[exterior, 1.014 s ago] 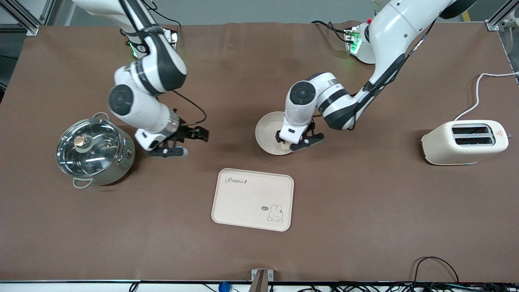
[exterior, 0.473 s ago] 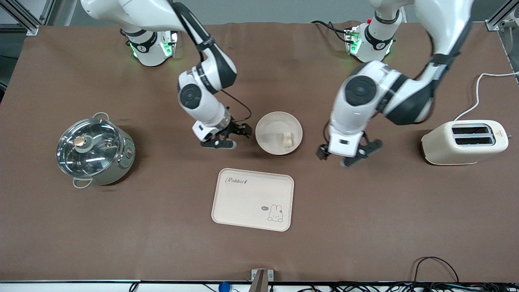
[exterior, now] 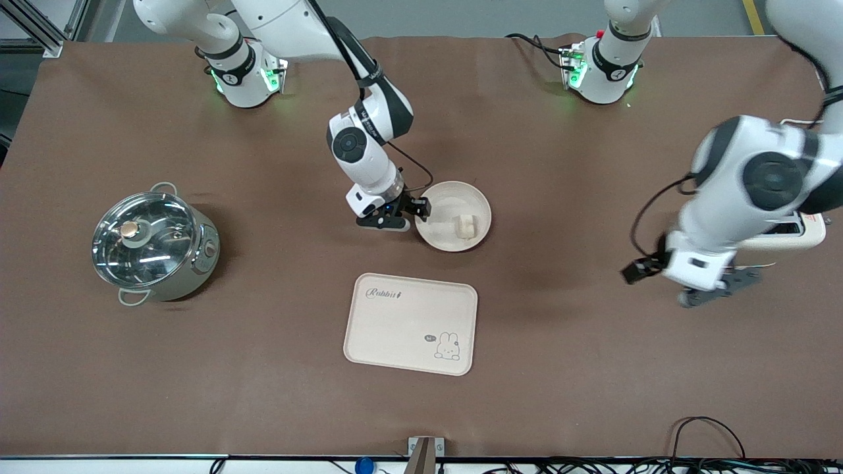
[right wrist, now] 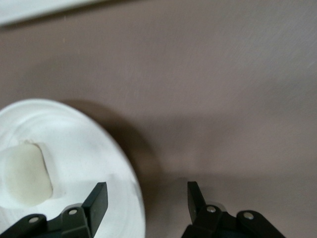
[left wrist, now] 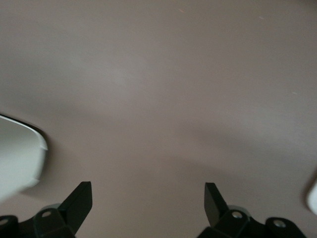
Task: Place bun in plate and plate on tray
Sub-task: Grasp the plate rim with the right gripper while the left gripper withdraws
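The bun [exterior: 465, 226] lies in the round cream plate [exterior: 437, 205] on the brown table. The Rabbit tray [exterior: 411, 324] lies bare, nearer to the front camera than the plate. My right gripper [exterior: 403, 216] is open and low at the plate's rim, on the side toward the right arm's end. In the right wrist view the gripper [right wrist: 145, 199] straddles the rim of the plate [right wrist: 89, 148], one finger over the dish and one outside, with the bun [right wrist: 25, 173] apart from it. My left gripper [exterior: 683, 284] is open and empty over bare table by the toaster; it shows open in the left wrist view [left wrist: 147, 199].
A steel pot with a glass lid [exterior: 153, 243] stands toward the right arm's end. A cream toaster [exterior: 811, 232], partly hidden by the left arm, stands toward the left arm's end, its cord [exterior: 778, 141] running toward the bases. The tray's edge shows in the right wrist view [right wrist: 39, 11].
The left gripper has let go of the bun in the plate and swung away to the toaster. The right gripper has moved from beside the pot to the plate's rim.
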